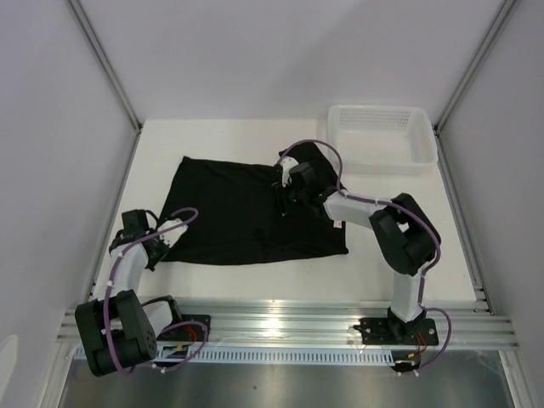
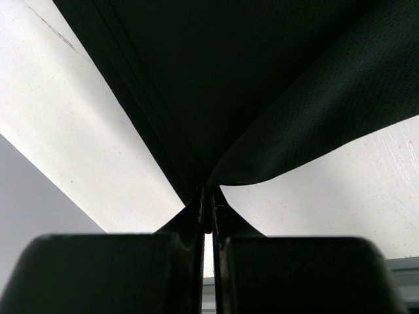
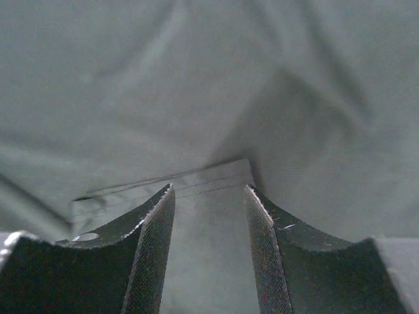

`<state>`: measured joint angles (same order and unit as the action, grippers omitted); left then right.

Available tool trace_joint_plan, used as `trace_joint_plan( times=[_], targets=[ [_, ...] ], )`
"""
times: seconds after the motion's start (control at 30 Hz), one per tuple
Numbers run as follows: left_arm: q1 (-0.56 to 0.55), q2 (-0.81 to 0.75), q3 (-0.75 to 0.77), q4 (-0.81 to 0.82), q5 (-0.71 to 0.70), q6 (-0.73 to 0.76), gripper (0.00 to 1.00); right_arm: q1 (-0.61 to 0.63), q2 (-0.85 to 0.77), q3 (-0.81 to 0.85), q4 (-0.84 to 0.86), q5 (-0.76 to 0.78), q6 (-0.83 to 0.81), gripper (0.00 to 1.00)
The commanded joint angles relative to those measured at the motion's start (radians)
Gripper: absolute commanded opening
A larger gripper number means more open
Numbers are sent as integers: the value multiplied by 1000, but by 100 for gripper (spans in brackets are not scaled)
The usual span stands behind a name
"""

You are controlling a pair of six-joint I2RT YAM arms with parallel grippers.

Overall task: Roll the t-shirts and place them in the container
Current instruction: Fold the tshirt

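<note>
1. One black t-shirt lies spread out on a white table, reaching from one gripper to the other.
2. The left gripper sits at the shirt's near-left corner. Its wrist camera shows the jaws pressed together with a pinch of the fabric caught between them. From that pinch the cloth fans out ahead of the gripper, with bare table to either side of it.
3. The right gripper is over the far-right part of the shirt, pointing down at it. Its two ridged fingers stand apart with a clear gap and have hold of nothing.
4. Dark fabric fills the view beneath and ahead of the right gripper. A stitched hem runs across just beyond its fingertips.
5. A white mesh basket stands beyond the right gripper and off to its right, apart from it. The shirt's far-right corner lies near the basket's left wall; whether they touch cannot be told.
</note>
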<state>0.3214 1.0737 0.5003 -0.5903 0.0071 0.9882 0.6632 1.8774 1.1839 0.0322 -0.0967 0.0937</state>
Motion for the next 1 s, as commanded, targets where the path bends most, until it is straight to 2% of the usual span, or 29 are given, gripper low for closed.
trace_joint_plan(
  times=[0.0, 0.17, 0.47, 0.7, 0.97],
  targets=[
    [13, -12, 47, -17, 14, 1, 1, 3, 58, 77, -12, -61, -14, 50],
    [13, -11, 47, -19, 14, -2, 1, 4, 120, 117, -64, -57, -19, 49],
    [13, -4, 52, -19, 11, -2, 1, 3, 130, 94, -52, -14, -9, 47],
    [13, -8, 55, -29, 10, -2, 1, 3, 154, 183, -100, 52, -54, 47],
    [13, -9, 57, -29, 10, -2, 1, -7, 193, 174, -101, 29, -38, 47]
  ],
)
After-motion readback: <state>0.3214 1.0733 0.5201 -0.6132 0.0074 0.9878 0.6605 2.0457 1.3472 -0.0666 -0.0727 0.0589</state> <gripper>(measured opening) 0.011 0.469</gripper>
